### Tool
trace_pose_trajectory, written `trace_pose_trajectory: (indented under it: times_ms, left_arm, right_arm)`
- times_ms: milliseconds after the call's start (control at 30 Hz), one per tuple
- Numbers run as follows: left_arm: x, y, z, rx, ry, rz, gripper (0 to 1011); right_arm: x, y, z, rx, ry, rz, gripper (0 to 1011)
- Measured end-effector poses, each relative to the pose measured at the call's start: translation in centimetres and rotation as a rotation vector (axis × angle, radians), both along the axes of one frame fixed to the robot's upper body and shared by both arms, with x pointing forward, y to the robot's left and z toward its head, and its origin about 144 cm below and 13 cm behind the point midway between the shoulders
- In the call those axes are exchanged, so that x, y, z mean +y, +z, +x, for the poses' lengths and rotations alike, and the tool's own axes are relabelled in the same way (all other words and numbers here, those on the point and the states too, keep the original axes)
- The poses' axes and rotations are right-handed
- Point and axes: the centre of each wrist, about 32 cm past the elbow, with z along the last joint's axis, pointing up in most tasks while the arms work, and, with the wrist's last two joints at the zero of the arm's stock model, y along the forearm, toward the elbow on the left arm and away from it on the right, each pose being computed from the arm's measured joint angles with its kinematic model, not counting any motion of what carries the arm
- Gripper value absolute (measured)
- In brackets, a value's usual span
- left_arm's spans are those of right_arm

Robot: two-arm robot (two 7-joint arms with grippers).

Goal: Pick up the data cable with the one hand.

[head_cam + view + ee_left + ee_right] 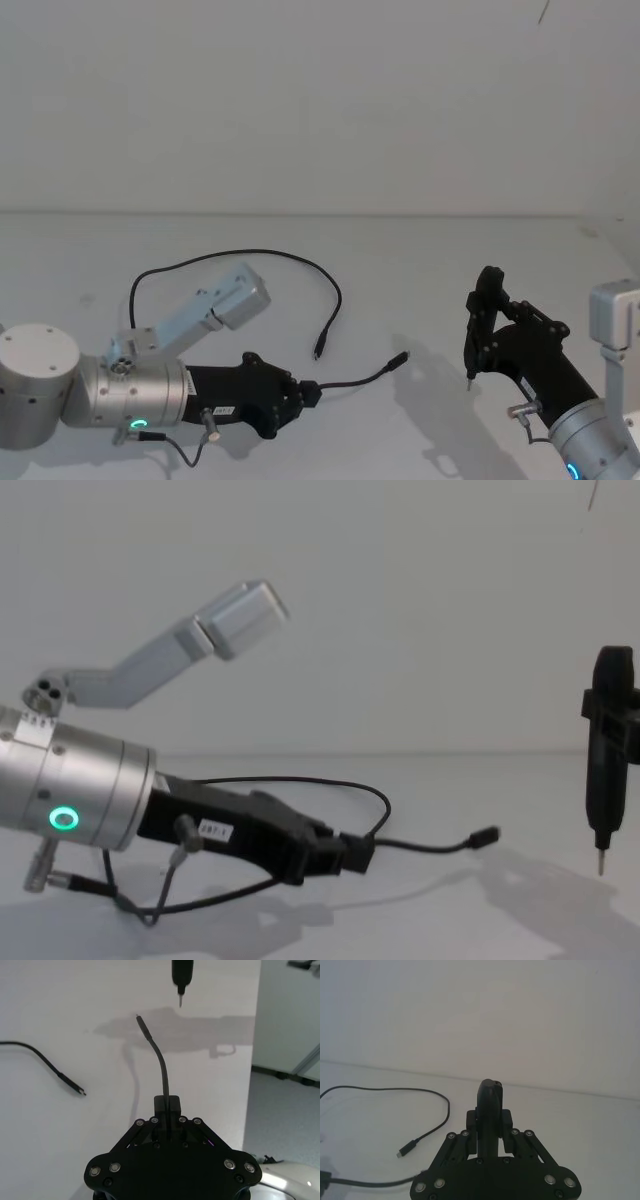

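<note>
The left gripper (310, 391) is clamped shut on the data cable (250, 252), pinching it a little way back from one plug. Behind the gripper, to its left, sit the silver cylinder (130, 393) and its green ring light (65, 818). A short grey wire (190, 455) dangles under them, and it is no part of the job.

The long run of the cable arcs away beyond the gripper and curls down again. Its far plug (318, 352) lies on the white table (450, 250), just past the fingertips. To the gripper's right, the near plug (400, 357) sticks out on a short, stiff stub of cable. In the left wrist view that stub curves up and away from its own shadow, so I'd judge this end is already off the table and the rest is slack on it.

Gripping near the plug makes sense to me. It leaves only a short tail, so the metal tip stays steady and points where the hand points, and the loose loop can trail behind.

Well to the right of the left gripper, the right gripper (490, 1121) hangs above the table. It looks closed around a slim black tool (610, 730), held upright with its thin metal point (600, 864) aimed down. It touches neither the cable nor the table, and seems kept out of the way.
</note>
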Motion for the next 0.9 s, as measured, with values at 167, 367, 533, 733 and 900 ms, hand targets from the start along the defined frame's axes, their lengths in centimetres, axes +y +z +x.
trace_pose_trajectory:
  times_ms: [167,367,533,733,900]
  left_arm:
    - [0.2,0.7,-0.7,-0.027,0.005,-0.028,38]
    - [0.5,1.2,-1.5,-0.044,0.014,-0.048,38]
    - [0.6,1.6,-2.1,-0.055,0.022,-0.06,38]
    - [0.8,1.8,-2.7,-0.061,0.032,-0.066,38]
    - [0.9,1.9,-3.1,-0.064,0.039,-0.069,38]
  right_arm:
    - [0.0,0.0,0.0,0.0,0.0,0.0,279]
    - [0.0,0.0,0.0,0.0,0.0,0.0,279]
    - [0.0,0.0,0.0,0.001,-0.001,0.002,279]
    - [0.1,0.1,-0.2,-0.006,-0.001,0.014,279]
    - [0.4,0.5,-0.3,-0.017,0.003,0.041,279]
